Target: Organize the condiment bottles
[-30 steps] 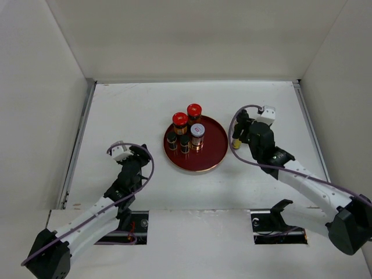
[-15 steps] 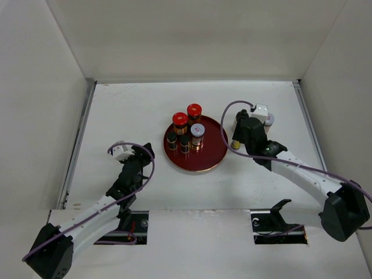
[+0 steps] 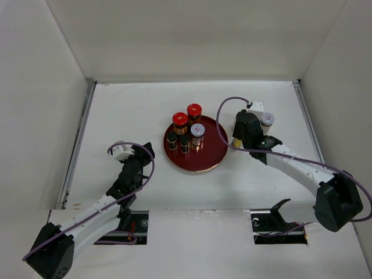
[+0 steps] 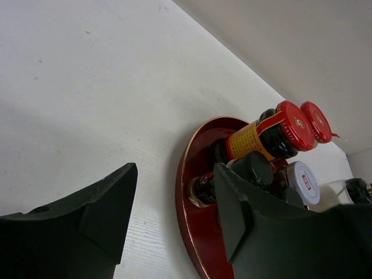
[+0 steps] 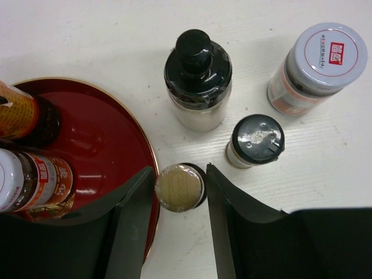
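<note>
the right pincer (image 5: 179,170) hangs over a plain white desk (image 3: 128,110), its fingers set narrowly apart with a tiny gold-capped bottle (image 5: 179,187) between them. only slivers of gap show on either side, and i cannot tell whether the pads touch it. that bottle stands upright, long axis vertical, cap facing straight up at the wrist camera, just off the right rim of the round red tray (image 5: 99,139).

just beyond the fingertips, on bare desk, three more stand upright. a pale bottle with a black cap (image 5: 197,72) is straight ahead, a small black-capped shaker (image 5: 256,142) is just right of the right finger, and a white-lidded jar (image 5: 317,64) is farther right.

on the tray, grouped toward its far left part, two red-capped jars (image 3: 180,120) stand side by side at the far edge. a silver-capped jar (image 3: 197,131) stands near the middle and two tiny dark bottles (image 3: 172,139) stand at the left, all caps up.

the left pincer (image 4: 174,192) sits left of the tray and apart from it, well above the desk. its jaws are wide with nothing between them, and it points toward the group on the tray. white walls (image 3: 192,35) close the desk in at the back and on both sides.
</note>
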`<act>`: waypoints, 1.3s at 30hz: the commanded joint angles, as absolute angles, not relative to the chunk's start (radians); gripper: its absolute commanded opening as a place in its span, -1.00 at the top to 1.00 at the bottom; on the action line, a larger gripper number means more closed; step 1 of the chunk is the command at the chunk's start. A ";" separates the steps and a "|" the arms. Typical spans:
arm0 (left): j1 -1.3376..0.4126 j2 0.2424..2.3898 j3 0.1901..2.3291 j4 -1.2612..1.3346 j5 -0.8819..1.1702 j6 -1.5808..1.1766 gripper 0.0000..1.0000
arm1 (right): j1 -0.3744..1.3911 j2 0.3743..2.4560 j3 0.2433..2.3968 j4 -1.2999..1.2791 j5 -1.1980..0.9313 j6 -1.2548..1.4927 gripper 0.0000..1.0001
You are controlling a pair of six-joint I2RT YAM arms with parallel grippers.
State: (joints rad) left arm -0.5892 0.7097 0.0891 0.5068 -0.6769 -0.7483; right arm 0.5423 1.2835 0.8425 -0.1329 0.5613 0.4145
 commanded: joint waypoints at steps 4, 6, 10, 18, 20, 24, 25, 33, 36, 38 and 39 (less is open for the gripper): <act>-0.578 0.735 0.097 0.565 -0.667 -0.758 -0.07 | 0.538 1.312 0.917 -0.095 0.587 0.385 0.28; -0.574 0.733 0.095 0.565 -0.667 -0.759 -0.07 | 0.541 1.299 0.926 -0.104 0.610 0.377 0.33; -0.571 0.723 0.094 0.561 -0.666 -0.759 -0.07 | 0.579 1.226 0.954 -0.118 0.653 0.353 0.36; -0.564 0.735 0.092 0.565 -0.660 -0.770 -0.09 | 0.619 1.307 1.071 -0.065 0.592 0.339 0.34; -0.561 0.738 0.089 0.565 -0.663 -0.772 -0.09 | 0.620 1.362 1.103 -0.017 0.568 0.327 0.34; -0.556 0.736 0.091 0.565 -0.647 -0.776 -0.11 | 0.624 1.491 1.175 0.073 0.535 0.310 0.34; -0.556 0.733 0.089 0.565 -0.647 -0.778 -0.11 | 0.624 1.524 1.195 0.092 0.532 0.308 0.34; -0.550 0.775 0.092 0.566 -0.646 -0.793 -0.13 | 0.625 1.701 1.321 0.144 0.494 0.299 0.34; -0.548 0.796 0.095 0.574 -0.641 -0.796 -0.13 | 0.630 1.747 1.342 0.144 0.485 0.301 0.34; -0.547 0.790 0.095 0.574 -0.638 -0.796 -0.14 | 0.636 1.773 1.345 0.144 0.486 0.305 0.33; -0.545 0.788 0.094 0.574 -0.640 -0.796 -0.15 | 0.640 1.784 1.348 0.144 0.488 0.305 0.31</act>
State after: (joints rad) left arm -0.5541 0.7959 0.0891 0.5201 -0.6468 -0.7818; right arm 0.6186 1.7725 1.2846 0.0311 0.4896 0.3065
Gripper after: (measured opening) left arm 0.568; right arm 0.409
